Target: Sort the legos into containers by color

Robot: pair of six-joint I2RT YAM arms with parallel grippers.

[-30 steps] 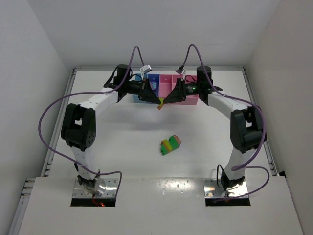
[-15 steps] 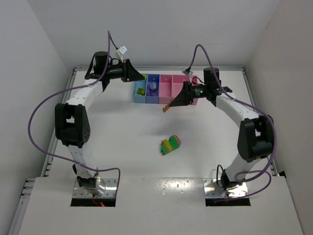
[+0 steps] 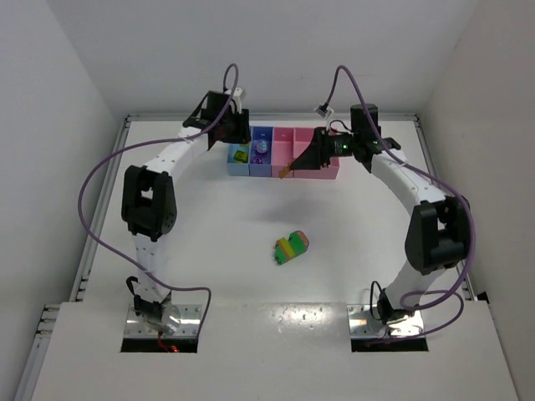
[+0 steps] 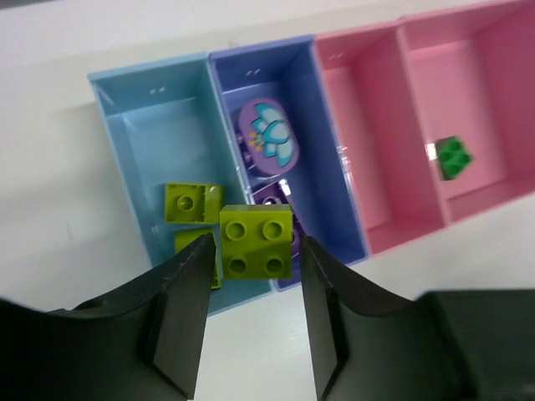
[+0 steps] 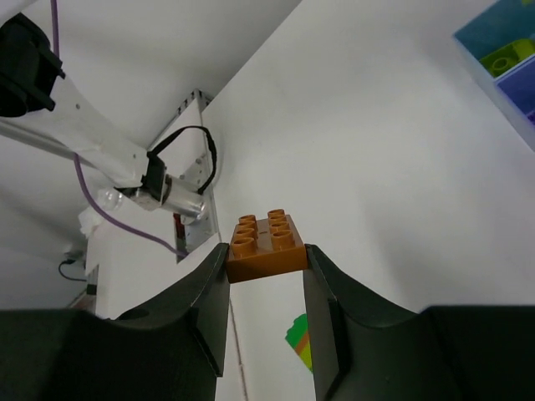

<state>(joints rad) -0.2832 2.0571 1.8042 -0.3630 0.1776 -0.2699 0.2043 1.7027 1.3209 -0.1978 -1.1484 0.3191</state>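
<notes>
the row of containers point(image 3: 282, 140) lies just past your right gripper point(image 5: 266, 271), which is clamped on an orange brick point(image 5: 266, 248). the narrow pink bin point(image 4: 355, 142) is nearest its fingertips, so i'd judge that's its drop. your left gripper point(image 4: 256, 257) hangs over the light blue bin point(image 4: 138, 150), jaws parted just wider than a lime brick point(image 4: 256, 241) between them. the striped clump point(image 3: 291, 247) lies nearer the bases than both hands.

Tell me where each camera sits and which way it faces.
Top: above, behind the bases; looks down on the table; both arms show.
Left wrist: over the bins, facing down; left hand shows.
Right wrist: faces back toward the bases; right hand grips an orange brick.
Shared: top and left wrist both show the bins.
</notes>
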